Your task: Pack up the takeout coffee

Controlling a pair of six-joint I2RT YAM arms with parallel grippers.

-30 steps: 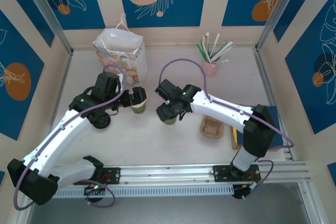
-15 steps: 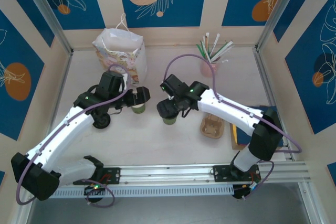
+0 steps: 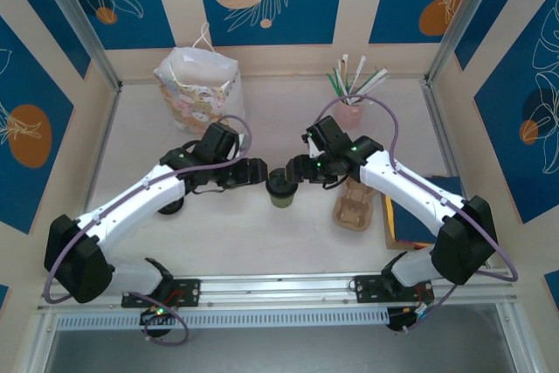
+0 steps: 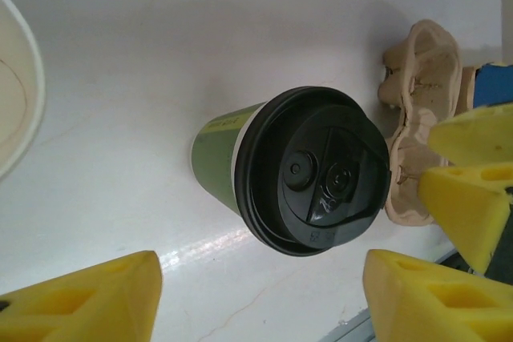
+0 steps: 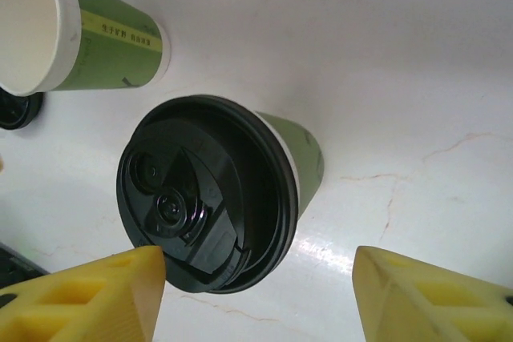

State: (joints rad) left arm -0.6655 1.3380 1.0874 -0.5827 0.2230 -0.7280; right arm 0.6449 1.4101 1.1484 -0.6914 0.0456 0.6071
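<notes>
No lettering I can read.
From my right wrist view, small dark print runs along the yellow band of the lidless green cup, too blurred to read; the takeout coffee carries similar illegible print.

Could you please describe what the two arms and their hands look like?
The left arm and right arm have white links, black joints and a looping purple cable each. The left hand and right hand are black with wedge-shaped yellow fingers.
</notes>
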